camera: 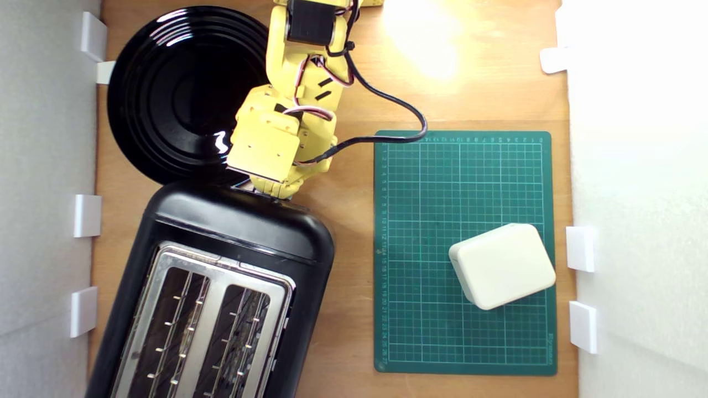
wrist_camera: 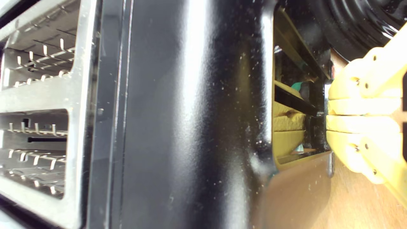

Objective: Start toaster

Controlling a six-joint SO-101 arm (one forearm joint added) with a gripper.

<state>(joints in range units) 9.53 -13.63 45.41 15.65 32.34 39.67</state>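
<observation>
Exterior view shows the toaster (camera: 221, 287) lying at the lower part of the view's left, on the wooden table (camera: 343, 232), its silver slotted top facing up and its rounded black end pointing toward the black plate (camera: 177, 94) just beyond it. The yellow arm (camera: 298, 83) reaches down from the top edge across the plate's rim, and its tool (camera: 271, 190) sits right at the toaster's near end, hidden from above by the wrist housing. To the exterior view's right a green cutting mat (camera: 464, 249) lies flat on the table, with a cream rounded box (camera: 502, 265) resting on it, well apart from the toaster. Wrist view looks along the toaster's glossy black side (wrist_camera: 190, 114), the wire guides (wrist_camera: 38, 63) of both slots at one edge; the tool's two yellow fingers (wrist_camera: 362, 106) lie pressed together with no gap, clenched on nothing, right beside the toaster's end face, where a bit of the green mat (wrist_camera: 297, 86) shows dimly among the reflections
</observation>
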